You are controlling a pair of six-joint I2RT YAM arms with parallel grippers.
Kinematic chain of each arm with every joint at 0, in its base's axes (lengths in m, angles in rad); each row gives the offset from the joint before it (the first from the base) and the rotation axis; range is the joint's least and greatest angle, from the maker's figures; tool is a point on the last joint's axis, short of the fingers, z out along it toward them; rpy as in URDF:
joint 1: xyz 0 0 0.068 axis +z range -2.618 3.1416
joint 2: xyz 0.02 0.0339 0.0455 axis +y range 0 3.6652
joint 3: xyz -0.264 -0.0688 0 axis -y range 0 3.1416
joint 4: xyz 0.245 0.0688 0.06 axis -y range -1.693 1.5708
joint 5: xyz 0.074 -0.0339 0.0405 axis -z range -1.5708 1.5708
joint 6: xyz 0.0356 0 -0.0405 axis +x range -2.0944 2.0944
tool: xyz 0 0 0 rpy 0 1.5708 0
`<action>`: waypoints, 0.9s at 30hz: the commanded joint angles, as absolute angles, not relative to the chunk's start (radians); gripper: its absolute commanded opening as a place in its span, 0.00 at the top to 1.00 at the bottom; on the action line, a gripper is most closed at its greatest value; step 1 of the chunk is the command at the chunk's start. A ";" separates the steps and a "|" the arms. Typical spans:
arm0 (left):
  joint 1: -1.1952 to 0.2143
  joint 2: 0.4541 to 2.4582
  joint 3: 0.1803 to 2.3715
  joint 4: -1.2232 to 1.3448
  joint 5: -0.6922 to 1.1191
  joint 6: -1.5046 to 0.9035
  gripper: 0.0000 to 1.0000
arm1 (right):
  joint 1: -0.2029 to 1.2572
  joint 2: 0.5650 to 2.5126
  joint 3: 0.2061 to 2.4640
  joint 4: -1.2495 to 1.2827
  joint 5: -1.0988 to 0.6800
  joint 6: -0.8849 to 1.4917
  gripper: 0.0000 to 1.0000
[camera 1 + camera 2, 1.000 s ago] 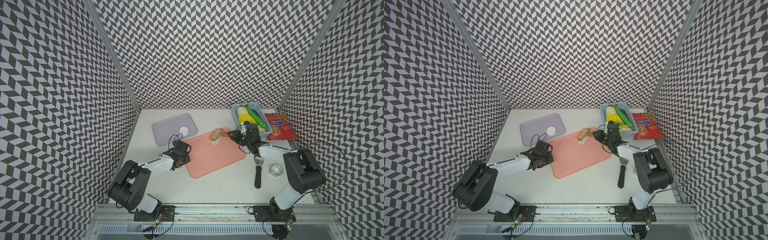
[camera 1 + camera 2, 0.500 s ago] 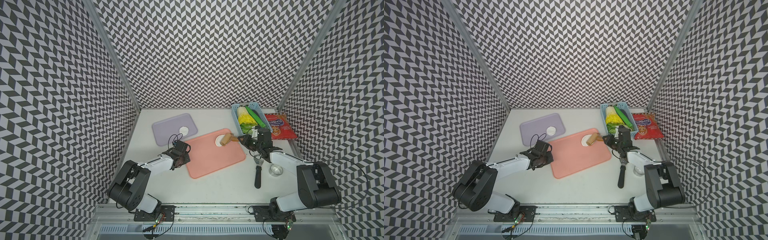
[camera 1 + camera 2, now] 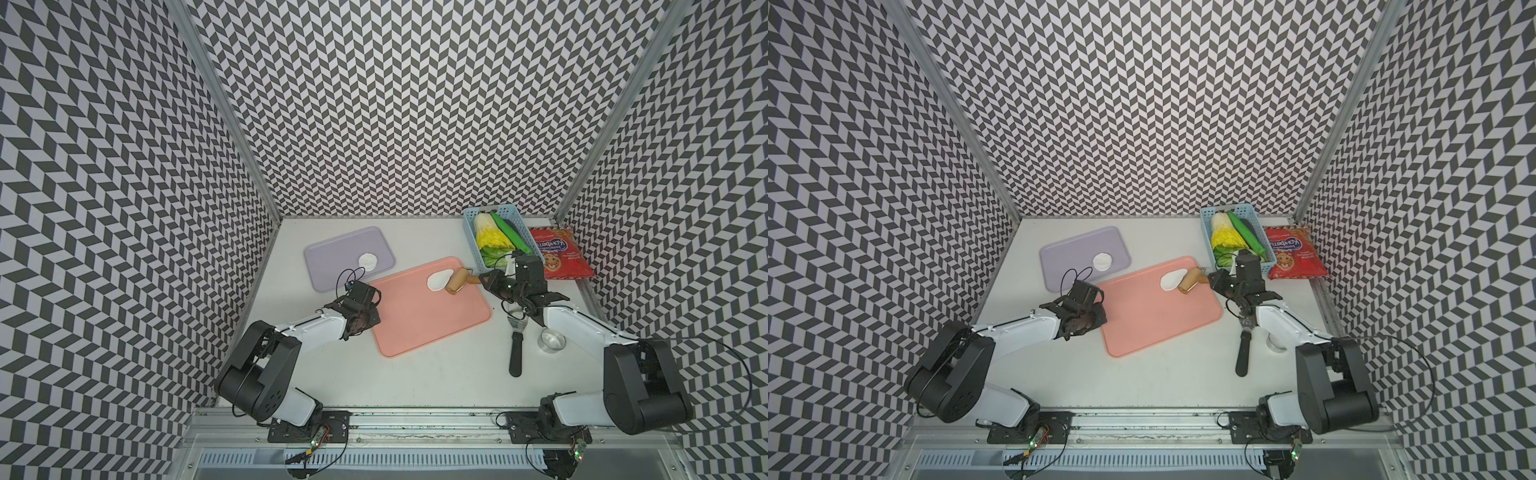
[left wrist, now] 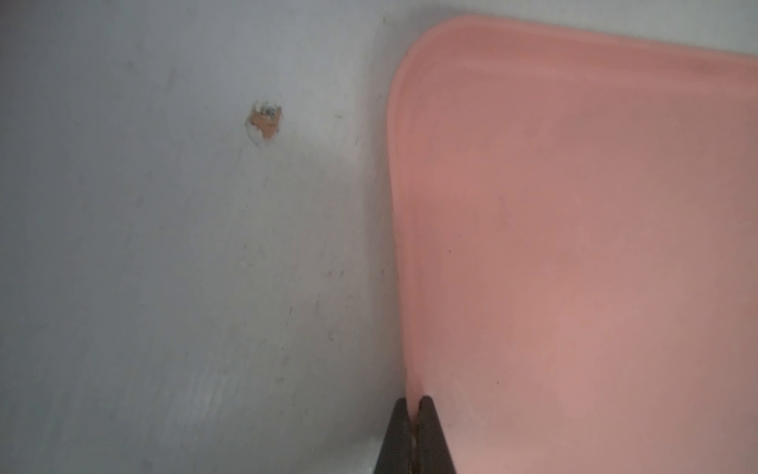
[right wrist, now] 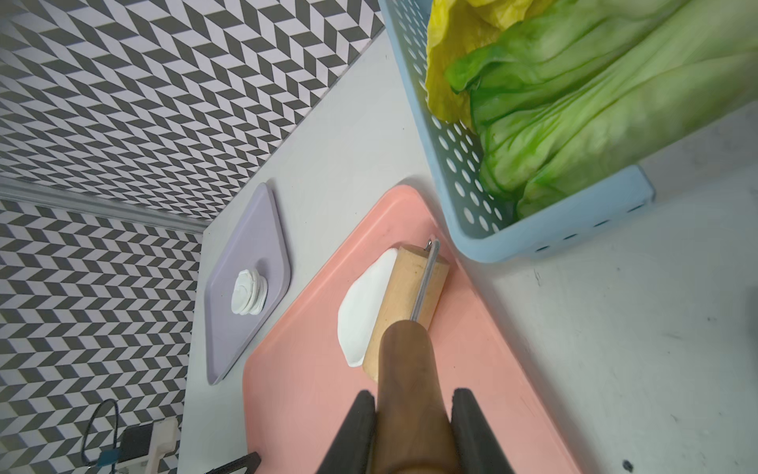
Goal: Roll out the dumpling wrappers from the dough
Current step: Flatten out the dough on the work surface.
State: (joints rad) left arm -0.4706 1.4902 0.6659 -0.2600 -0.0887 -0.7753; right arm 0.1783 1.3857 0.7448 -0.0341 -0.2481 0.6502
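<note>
The dough lies flat on the pink tray, close to the tray's far corner. The wooden roller sits on the dough's edge. The right gripper is clamped on the roller's brown handle. The left gripper is pinched tight on the rim of the pink tray, on the side away from the dough. The dumpling wrappers sit in a small pile on the purple tray.

What could go wrong? The dough is very near the rim, so a long push could shove it against the rim or off onto the tabletop. The blue basket is just beside the roller, so the roller could bump it. Soft dough may stick to the roller and lift up with it. If the left gripper slips, the tray may slide.

Some things are hard to see. The roller covers part of the dough, so I cannot tell its full shape or how thin it is. I cannot count the discs in the pile. The right arm covers a bit of the steel ring.
</note>
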 commanded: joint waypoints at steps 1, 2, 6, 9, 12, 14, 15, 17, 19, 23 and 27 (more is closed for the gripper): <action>-0.471 1.526 0.617 -0.477 -0.098 -0.703 1.00 | 0.176 1.353 0.785 -0.110 -0.277 0.594 1.00; -0.470 1.526 0.617 -0.477 -0.098 -0.703 1.00 | 0.176 1.345 0.795 -0.088 -0.317 0.600 1.00; -0.474 1.528 0.617 -0.480 -0.101 -0.703 1.00 | 0.217 1.309 0.847 -0.018 -0.408 0.623 1.00; -0.473 1.526 0.617 -0.483 -0.115 -0.704 1.00 | 0.254 1.328 0.899 -0.021 -0.437 0.615 1.00; -0.471 1.532 0.632 -0.496 -0.151 -0.704 1.00 | 0.261 1.363 0.891 -0.017 -0.440 0.619 1.00; -0.472 1.538 0.644 -0.504 -0.181 -0.698 1.00 | 0.261 1.389 0.869 0.002 -0.436 0.613 1.00; -0.469 1.541 0.652 -0.508 -0.192 -0.694 1.00 | 0.261 1.410 0.862 0.005 -0.431 0.607 1.00; -0.466 1.548 0.668 -0.516 -0.207 -0.686 1.00 | 0.260 1.454 0.853 0.001 -0.429 0.601 1.00; -0.462 1.553 0.681 -0.522 -0.219 -0.679 1.00 | 0.261 1.489 0.833 0.005 -0.421 0.595 1.00; -0.462 1.555 0.681 -0.518 -0.232 -0.673 1.00 | 0.261 1.540 0.808 -0.021 -0.382 0.577 1.00; -0.459 1.561 0.677 -0.514 -0.232 -0.672 1.00 | 0.258 1.590 0.810 -0.070 -0.285 0.565 1.00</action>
